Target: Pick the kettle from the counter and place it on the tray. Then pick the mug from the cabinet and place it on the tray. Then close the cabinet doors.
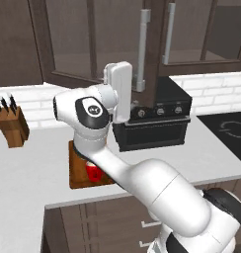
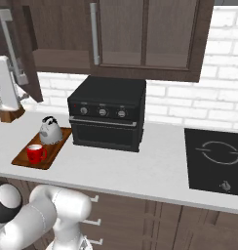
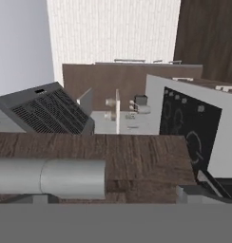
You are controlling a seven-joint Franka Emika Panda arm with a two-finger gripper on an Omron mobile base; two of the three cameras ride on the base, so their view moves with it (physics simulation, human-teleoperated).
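The reddish-brown tray (image 2: 24,160) lies on the counter (image 2: 121,168) left of a black oven. On it stand the silver kettle (image 2: 50,130) and the red mug (image 2: 36,153). In the left base view my arm covers part of the tray (image 1: 75,174) and the kettle. The left cabinet door (image 1: 153,74) hangs open, and its silver bar handle (image 1: 141,49) is just above my gripper (image 1: 134,101). In the hand view that handle (image 3: 51,178) lies close across the door's wooden edge (image 3: 137,156). The gripper is open and holds nothing. The right door (image 2: 140,34) is shut.
A black countertop oven (image 2: 107,114) stands right of the tray, under the cabinet (image 2: 201,44). A tan knife block (image 1: 12,127) sits at the far left by the brick wall. A black cooktop (image 2: 216,158) is set into the counter on the right. Drawers run below the counter edge.
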